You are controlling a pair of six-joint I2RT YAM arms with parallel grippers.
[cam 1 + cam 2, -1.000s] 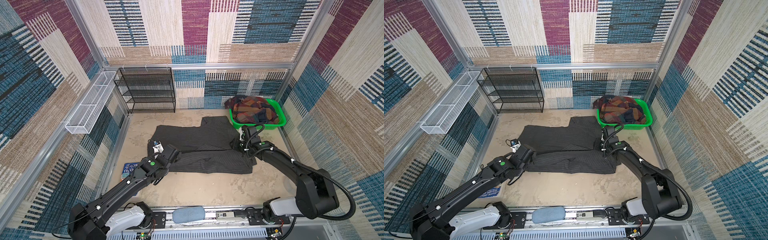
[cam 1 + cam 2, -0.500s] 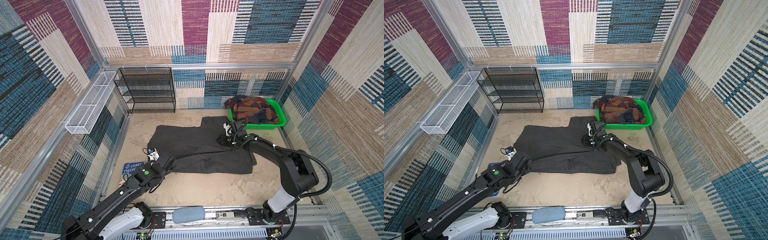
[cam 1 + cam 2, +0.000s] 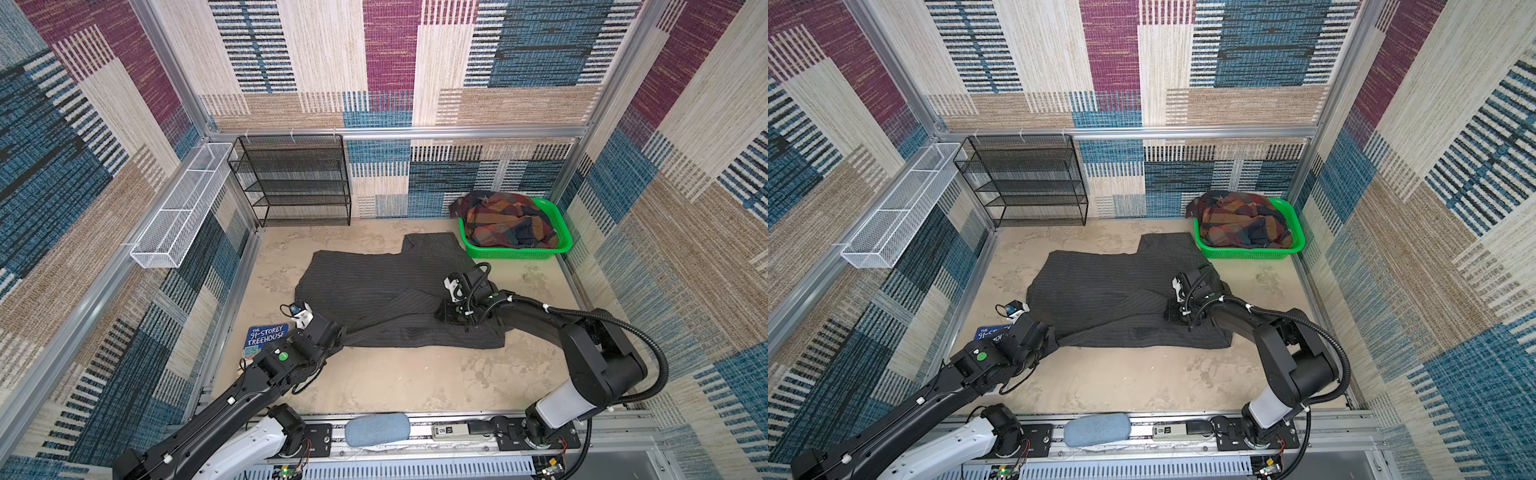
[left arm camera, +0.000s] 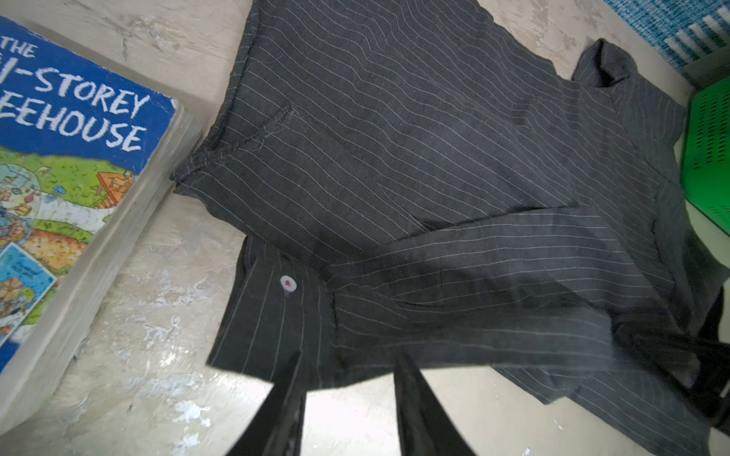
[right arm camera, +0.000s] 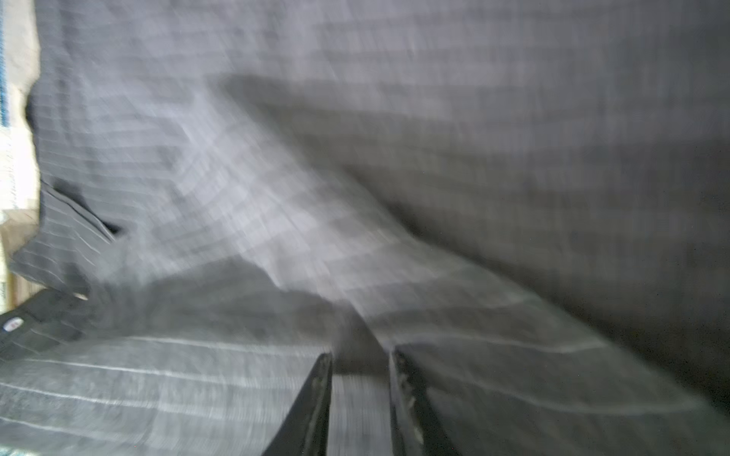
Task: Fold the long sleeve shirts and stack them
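Left fingers parted, at pinstriped shirt cuff

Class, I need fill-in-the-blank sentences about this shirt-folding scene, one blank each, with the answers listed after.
The plaid shirt sits bundled in a ____ basket.
Of the two shirts, ____ lies spread on the table: the pinstriped shirt.
The book near the table's left edge has a ____ cover.
The standing wire shelf at the back is coloured ____.
Missing words: green; one; blue; black.
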